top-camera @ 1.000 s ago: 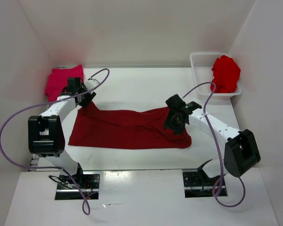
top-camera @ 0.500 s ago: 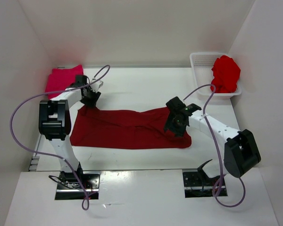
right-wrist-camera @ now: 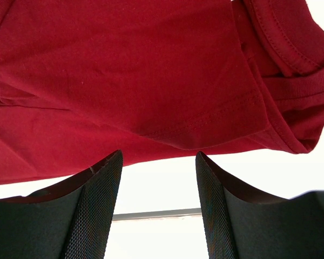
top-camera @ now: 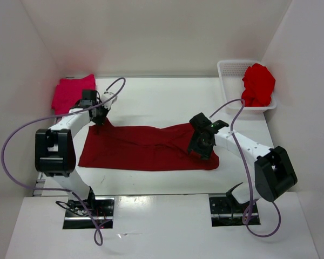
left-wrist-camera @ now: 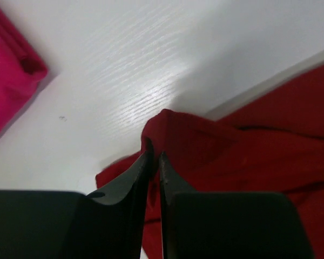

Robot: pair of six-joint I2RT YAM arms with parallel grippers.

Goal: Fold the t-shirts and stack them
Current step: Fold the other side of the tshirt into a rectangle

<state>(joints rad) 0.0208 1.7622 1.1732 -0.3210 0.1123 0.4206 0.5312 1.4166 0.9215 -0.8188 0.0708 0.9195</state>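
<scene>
A dark maroon t-shirt (top-camera: 146, 147) lies spread across the middle of the table. My left gripper (top-camera: 99, 116) sits at its far left corner; in the left wrist view the jaws (left-wrist-camera: 154, 154) are shut on a raised peak of that maroon cloth (left-wrist-camera: 248, 140). My right gripper (top-camera: 200, 147) hovers over the shirt's right end, open, with nothing between its fingers (right-wrist-camera: 158, 156); the maroon sleeve hem (right-wrist-camera: 124, 70) lies just beyond the tips. A folded pinkish-crimson t-shirt (top-camera: 70, 93) rests at the far left. A crumpled bright red t-shirt (top-camera: 258, 83) hangs over the basket.
The white mesh basket (top-camera: 232, 67) stands at the back right corner. White walls close in the table on three sides. The folded pink cloth (left-wrist-camera: 5, 81) lies close to the left gripper. Purple cables loop from both arms.
The left gripper's jaws have shut on the maroon shirt's far left corner, and the left arm has shifted slightly. The right gripper has stayed open and hardly moved.
</scene>
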